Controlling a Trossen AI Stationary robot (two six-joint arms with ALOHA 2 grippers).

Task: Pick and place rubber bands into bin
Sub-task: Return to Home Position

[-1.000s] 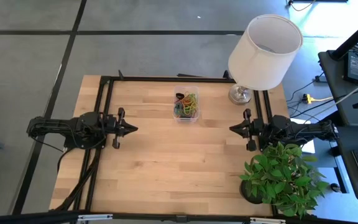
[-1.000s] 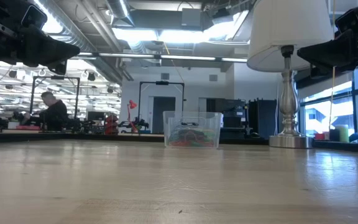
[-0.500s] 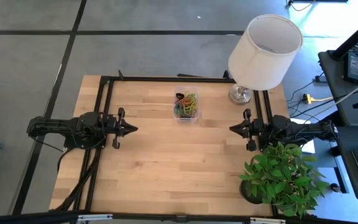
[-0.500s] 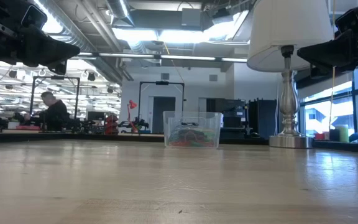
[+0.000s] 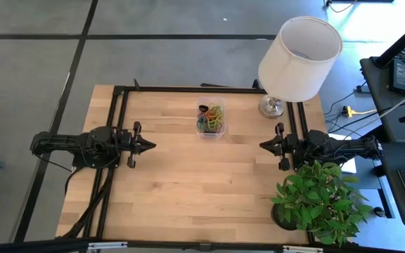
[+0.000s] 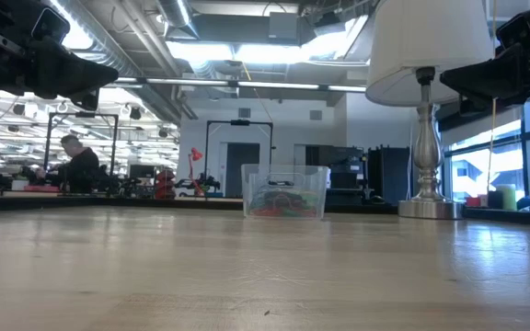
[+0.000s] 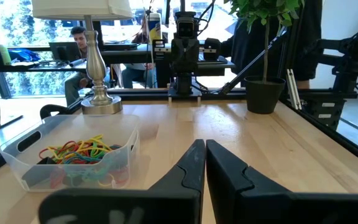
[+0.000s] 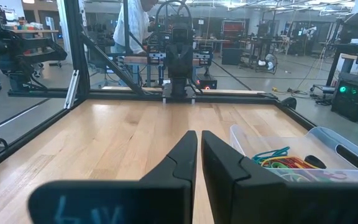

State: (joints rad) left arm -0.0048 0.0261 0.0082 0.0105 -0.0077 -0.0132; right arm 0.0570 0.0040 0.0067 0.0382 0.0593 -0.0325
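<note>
The clear bin stands on its base on the wooden table, toward the far edge and near the middle. It shows in the low view and in both wrist views. Coloured rubber bands lie piled inside it. My left gripper waits at the table's left side, level, shut on nothing. My right gripper waits at the right side, level, shut on nothing. Both point toward the table's middle.
A lamp with a white shade stands on its metal foot at the far right corner. A potted plant stands at the near right corner. A black frame runs along the table's left, far and right edges.
</note>
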